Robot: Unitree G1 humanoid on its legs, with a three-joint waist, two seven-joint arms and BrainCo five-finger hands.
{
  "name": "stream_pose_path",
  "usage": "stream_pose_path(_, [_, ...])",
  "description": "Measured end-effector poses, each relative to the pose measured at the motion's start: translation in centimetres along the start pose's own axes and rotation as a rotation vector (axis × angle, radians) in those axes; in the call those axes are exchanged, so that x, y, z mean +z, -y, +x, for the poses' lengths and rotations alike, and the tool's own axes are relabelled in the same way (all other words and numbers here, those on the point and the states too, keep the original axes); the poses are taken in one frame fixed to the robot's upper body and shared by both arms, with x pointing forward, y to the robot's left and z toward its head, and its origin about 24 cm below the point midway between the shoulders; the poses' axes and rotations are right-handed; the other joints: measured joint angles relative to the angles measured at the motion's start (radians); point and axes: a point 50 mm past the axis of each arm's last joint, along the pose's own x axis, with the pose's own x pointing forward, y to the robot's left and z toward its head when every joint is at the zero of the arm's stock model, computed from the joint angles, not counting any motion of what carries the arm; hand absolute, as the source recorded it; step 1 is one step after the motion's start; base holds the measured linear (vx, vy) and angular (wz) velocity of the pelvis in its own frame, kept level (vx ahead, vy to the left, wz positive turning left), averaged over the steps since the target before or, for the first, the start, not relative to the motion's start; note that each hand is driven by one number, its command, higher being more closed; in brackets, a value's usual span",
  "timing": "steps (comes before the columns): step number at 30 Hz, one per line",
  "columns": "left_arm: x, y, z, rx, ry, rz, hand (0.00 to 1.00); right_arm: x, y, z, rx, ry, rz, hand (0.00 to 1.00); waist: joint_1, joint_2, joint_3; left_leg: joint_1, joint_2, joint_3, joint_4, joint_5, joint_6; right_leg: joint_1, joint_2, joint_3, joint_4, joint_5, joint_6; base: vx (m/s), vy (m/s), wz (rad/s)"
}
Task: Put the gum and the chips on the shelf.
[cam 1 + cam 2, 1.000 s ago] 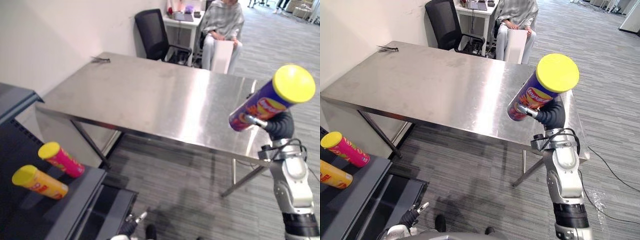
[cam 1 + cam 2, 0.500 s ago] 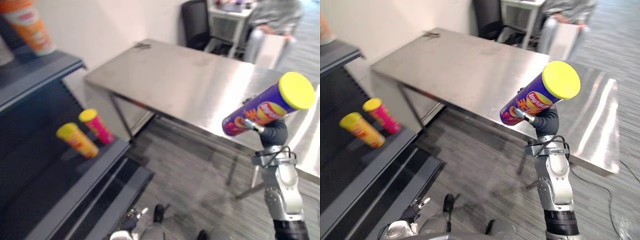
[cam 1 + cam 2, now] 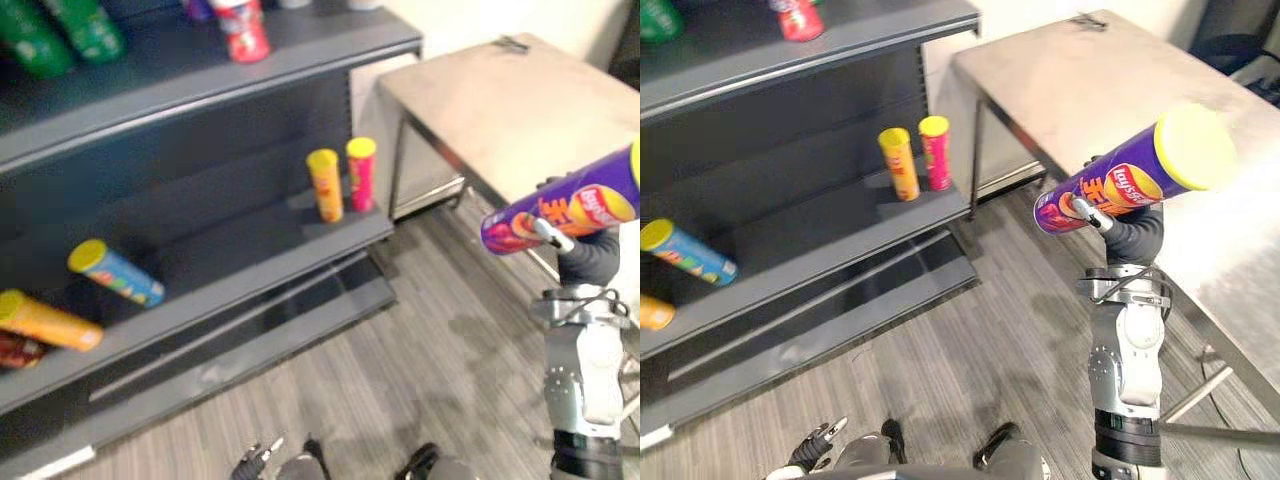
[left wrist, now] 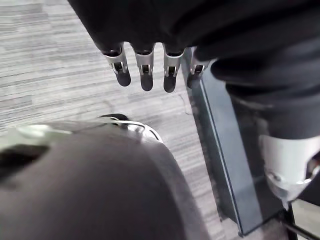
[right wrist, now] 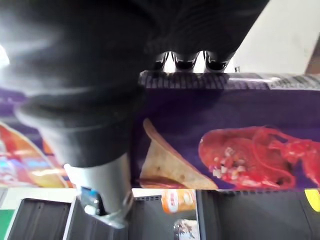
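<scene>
Shelf (image 3: 230, 265): dark unit of several boards, set along the left side of the room.
Upper board (image 3: 200, 80): green bottles (image 3: 60, 30) and a red can (image 3: 243, 25) were stood on it.
Middle board, from the left: an orange can (image 3: 45, 322) and a blue can (image 3: 115, 273) were stood upright, near each other; well apart, at the board's right end, a yellow can (image 3: 324, 185) and a pink can (image 3: 360, 175) were stood upright, just beside each other.
Floor (image 3: 400, 340): grey, striped, laid between shelf and table.
Left hand (image 4: 146, 67): seen low over the floor, fingers relaxed and straight, nothing held.
Table (image 3: 520, 110): bare steel top on thin legs, placed just right of the shelf's end, against a pale wall (image 3: 450, 15).
Chips (image 3: 1130, 182): purple can with yellow lid, held tilted in the air above the floor, by the table's near edge.
Right hand (image 3: 1130, 232): raised, fingers and thumb wrapped round the chips near the can's lower end.
</scene>
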Motion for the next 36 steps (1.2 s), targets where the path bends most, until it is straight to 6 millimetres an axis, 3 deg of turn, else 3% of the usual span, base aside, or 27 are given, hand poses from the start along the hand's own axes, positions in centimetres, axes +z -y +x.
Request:
stream_pose_path(6, [1.1,-0.3,0.3,0.015,0.031,0.014,0.00,0.1,0.9,-0.4,-0.070,0.000,-0.012,1.00,0.010,-0.024,0.021,-0.069,-0.015,-0.050,0.098,-0.030,0.008,-0.002,-0.040,-0.013,0.045,0.016,0.000,-0.06,0.111,0.22])
stream_pose_path(10, [1.2,-0.9,0.2,0.036,0.031,0.015,0.00,-0.3,0.4,-0.5,-0.073,-0.008,0.005,1.00,0.024,-0.047,0.061,-0.092,-0.007,-0.045,0.129,-0.069,0.012,-0.008,-0.028,0.006,0.028,0.020,0.010,-0.16,0.062,-0.06])
stream_pose_path(14, [1.3,-1.0,0.2,0.045,0.036,0.009,0.00,-0.6,-0.3,-0.5,-0.041,-0.020,0.020,1.00,0.047,-0.041,0.067,-0.096,-0.005,-0.029,0.097,-0.051,0.012,-0.025,0.001,0.032,-0.025,0.040,0.017,-0.07,0.032,-0.10])
stream_pose_path(19, [2.7,-0.8,0.4,0.036,0.094,0.013,0.00,-1.3,-1.6,-0.5,0.027,-0.053,0.037,1.00,0.060,-0.043,0.071,-0.128,-0.003,-0.047,0.060,-0.004,0.008,-0.039,0.030,0.006,-0.071,0.079,-0.004,0.07,0.010,0.10])
stream_pose_path(22, [3.3,-0.7,0.3,0.032,0.127,-0.003,0.00,-1.9,-3.8,0.0,0.155,-0.078,0.063,1.00,0.072,-0.051,0.078,-0.132,0.003,-0.049,0.095,-0.009,0.012,-0.026,0.037,0.004,-0.084,0.090,-0.004,0.13,0.039,0.12])
stream_pose_path(23, [3.4,-0.6,0.3,0.031,0.137,-0.002,0.00,-2.3,-5.2,-0.1,0.222,-0.093,0.090,1.00,0.077,-0.050,0.088,-0.128,0.018,-0.050,0.138,-0.031,0.016,0.003,0.040,0.005,-0.085,0.100,0.001,0.09,0.059,0.12])
stream_pose_path(26, [3.9,-0.6,0.3,0.027,0.159,-0.001,0.00,-2.9,-6.7,-0.6,0.304,-0.124,0.121,1.00,0.097,-0.045,0.090,-0.128,0.033,-0.058,0.203,-0.105,0.023,0.024,0.024,0.029,-0.021,0.102,0.004,0.02,0.109,0.17])
stream_pose_path(27, [4.0,-0.6,0.3,0.029,0.165,-0.017,0.00,-3.2,-7.3,-0.9,0.332,-0.141,0.136,1.00,0.095,-0.047,0.095,-0.129,0.020,-0.083,0.231,-0.136,0.035,0.016,-0.015,0.067,0.067,0.107,-0.006,0.00,0.186,0.54])
stream_pose_path(28, [4.0,-0.5,0.3,0.026,0.165,-0.029,0.00,-3.5,-7.4,-1.4,0.349,-0.163,0.137,1.00,0.090,-0.044,0.100,-0.110,-0.014,-0.115,0.237,-0.159,0.060,-0.032,-0.056,0.188,0.195,0.149,-0.097,0.05,0.227,0.66])
stream_pose_path(29, [3.9,-0.4,0.3,0.023,0.164,-0.019,0.00,-3.7,-7.3,-1.7,0.352,-0.174,0.136,1.00,0.089,-0.037,0.104,-0.094,-0.026,-0.132,0.236,-0.162,0.069,-0.083,-0.055,0.298,0.261,0.181,-0.158,0.10,0.237,0.87])
stream_pose_path(30, [3.9,-0.5,0.3,0.024,0.161,0.000,0.00,-4.0,-7.1,-2.3,0.355,-0.196,0.139,1.00,0.083,-0.018,0.113,-0.086,-0.035,-0.183,0.240,-0.169,0.083,-0.146,0.022,0.540,0.307,0.104,-0.078,0.12,0.121,1.14])
stream_pose_path(31, [4.0,-0.9,0.3,0.038,0.162,0.008,0.00,-4.2,-7.1,-2.8,0.363,-0.214,0.146,1.00,0.063,-0.024,0.115,-0.086,-0.065,-0.229,0.236,-0.169,0.099,-0.174,0.092,0.679,0.287,0.043,-0.049,0.10,0.100,1.26])
stream_pose_path(35, [3.5,-1.3,0.3,0.055,0.138,0.014,0.00,-4.4,-6.9,-3.4,0.362,-0.235,0.154,1.00,0.056,-0.044,0.127,-0.053,-0.166,-0.297,0.236,-0.171,0.107,-0.214,0.191,0.846,0.107,0.033,-0.017,0.15,0.039,1.11])
stream_pose_path(36, [3.6,-1.2,0.3,0.052,0.140,0.019,0.00,-4.3,-6.8,-3.6,0.356,-0.234,0.162,1.00,0.040,-0.047,0.129,-0.056,-0.191,-0.331,0.255,-0.172,0.104,-0.212,0.214,0.885,0.057,0.047,0.005,0.19,-0.013,1.41])
